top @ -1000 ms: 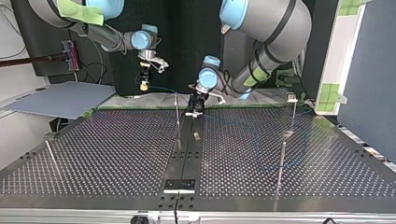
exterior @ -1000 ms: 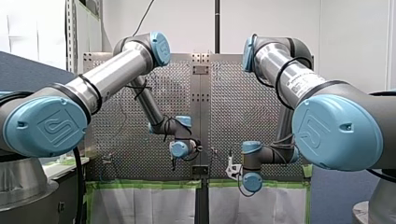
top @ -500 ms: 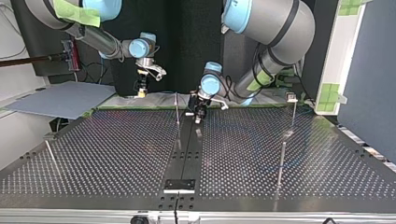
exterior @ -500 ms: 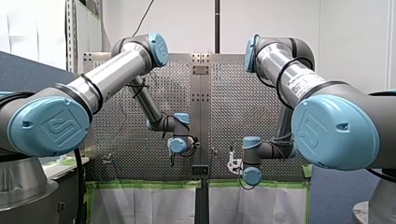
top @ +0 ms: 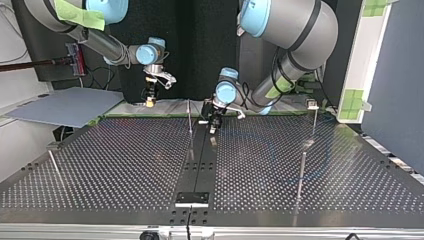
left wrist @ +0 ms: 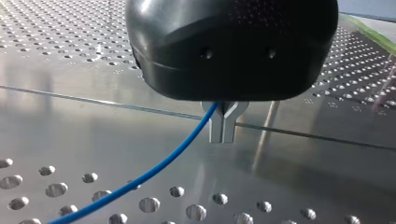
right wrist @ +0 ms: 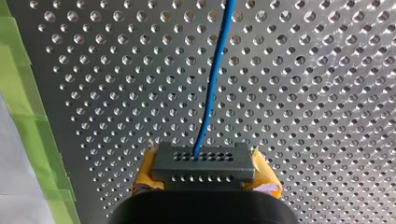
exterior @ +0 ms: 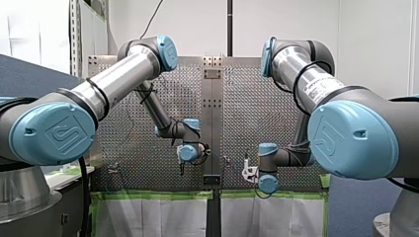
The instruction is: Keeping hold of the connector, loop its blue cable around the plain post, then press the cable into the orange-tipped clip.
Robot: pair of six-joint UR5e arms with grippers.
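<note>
My right gripper (right wrist: 204, 179) is closed, its yellow pads (right wrist: 144, 179) clamping the dark connector (right wrist: 203, 161). The blue cable (right wrist: 212, 84) leaves the connector over the perforated table (right wrist: 327, 93), near the green tape (right wrist: 21, 93) at the table's edge. My left gripper (left wrist: 222, 133) holds its metal fingers (left wrist: 215, 126) together low over the smooth middle strip (left wrist: 93, 135), and the cable runs through the notch between them. In the top view a plain post (top: 189, 116) stands just beside this gripper, and a grey board (top: 65, 106) lies at the view's left. I cannot make out an orange tip on any post there.
</note>
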